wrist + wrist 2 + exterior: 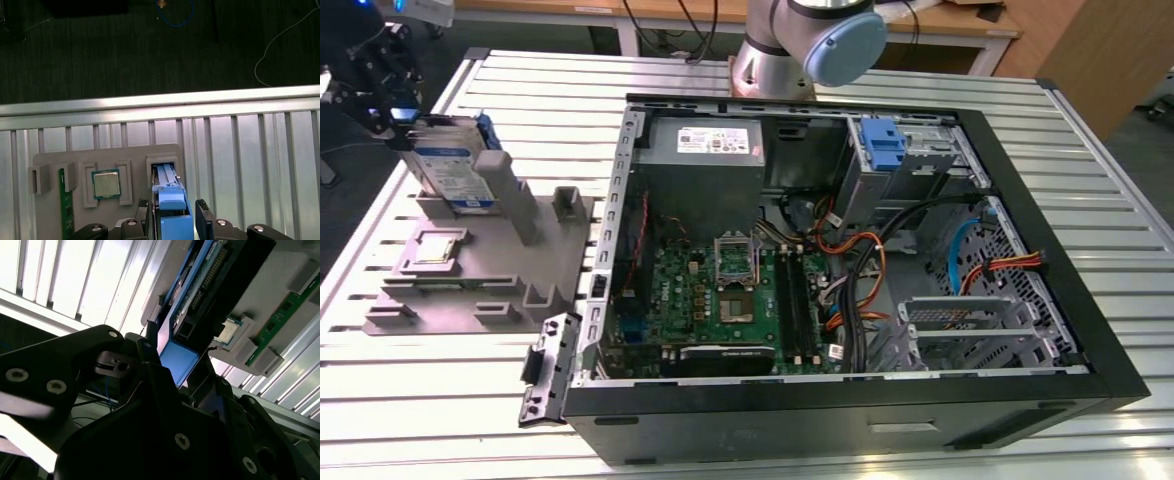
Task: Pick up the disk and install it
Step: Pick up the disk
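Upper left of the exterior view: the gripper point(403, 115) sits over the disk point(454, 168). The disk stands on edge, leaning a bit, in a slot of the grey holder point(494, 270) on the ribbed worktop point(1067, 130). In the first wrist view the fingers point(202, 214) are part shut, one on either side of the disk's blue carrier. A small square chip point(438, 247) lies flat in the holder, lower in the frame. Middle to right is the open PC case point(854, 405), motherboard facing up, with a bare blue bracket point(886, 150) in the bay at upper right.
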Controlling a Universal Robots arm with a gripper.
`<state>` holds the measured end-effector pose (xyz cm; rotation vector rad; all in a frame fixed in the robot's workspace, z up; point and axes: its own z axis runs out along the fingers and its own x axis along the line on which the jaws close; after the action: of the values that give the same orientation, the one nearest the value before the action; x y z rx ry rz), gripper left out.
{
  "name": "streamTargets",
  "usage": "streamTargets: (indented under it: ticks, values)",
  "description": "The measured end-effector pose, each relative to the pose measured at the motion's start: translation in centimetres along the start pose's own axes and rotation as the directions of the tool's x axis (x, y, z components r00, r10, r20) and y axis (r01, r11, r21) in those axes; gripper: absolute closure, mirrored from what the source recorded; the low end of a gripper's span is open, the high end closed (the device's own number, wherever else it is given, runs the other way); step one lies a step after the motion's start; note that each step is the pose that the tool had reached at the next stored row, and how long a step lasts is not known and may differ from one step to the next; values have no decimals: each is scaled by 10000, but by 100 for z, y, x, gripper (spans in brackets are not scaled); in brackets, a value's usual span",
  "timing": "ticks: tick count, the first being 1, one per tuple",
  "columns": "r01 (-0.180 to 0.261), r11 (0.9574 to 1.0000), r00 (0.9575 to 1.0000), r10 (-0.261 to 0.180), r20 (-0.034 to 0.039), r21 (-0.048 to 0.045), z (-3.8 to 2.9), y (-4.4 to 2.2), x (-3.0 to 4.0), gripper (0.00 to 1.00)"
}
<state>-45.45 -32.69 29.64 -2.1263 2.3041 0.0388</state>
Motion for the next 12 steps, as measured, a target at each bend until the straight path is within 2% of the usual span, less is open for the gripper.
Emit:
streamTargets:
  ticks: [1,12]
  values:
    - [0,10000,10000,0,0,0,0,0,0,51]
    - [0,10000,10000,0,0,0,0,0,2,51]
